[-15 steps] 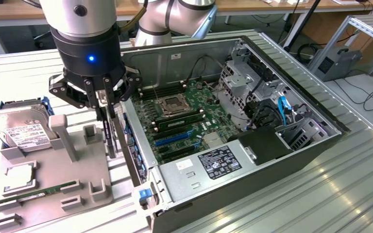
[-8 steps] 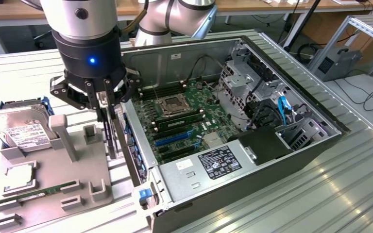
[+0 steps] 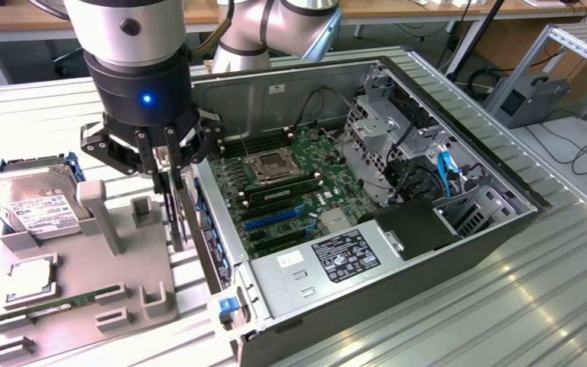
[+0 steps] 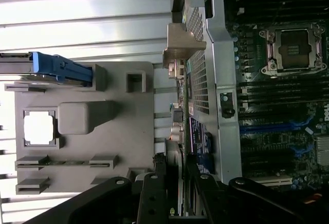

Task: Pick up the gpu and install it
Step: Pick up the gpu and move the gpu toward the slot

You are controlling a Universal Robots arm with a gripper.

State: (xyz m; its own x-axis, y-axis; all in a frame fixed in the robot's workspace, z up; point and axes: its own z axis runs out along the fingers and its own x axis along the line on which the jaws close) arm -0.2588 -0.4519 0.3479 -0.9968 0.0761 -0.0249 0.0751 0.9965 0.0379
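Exterior view: the gripper (image 3: 171, 177) is clamped on the gpu (image 3: 177, 218), just outside the open computer case (image 3: 273, 294).
The card is held on edge with one finger on each flat face and its faces parallel to the case's near side wall. That hold likely suits lowering its thin edge into a slot. It hangs just beside that wall, between the case and the grey parts holder (image 3: 79, 267), so it is not yet over the motherboard (image 3: 283, 187) inside the case. In the wrist view its silver bracket (image 4: 182, 47) lies away from the fingers, close against the case's perforated wall. Whether the card's lower edge touches the holder I cannot tell.
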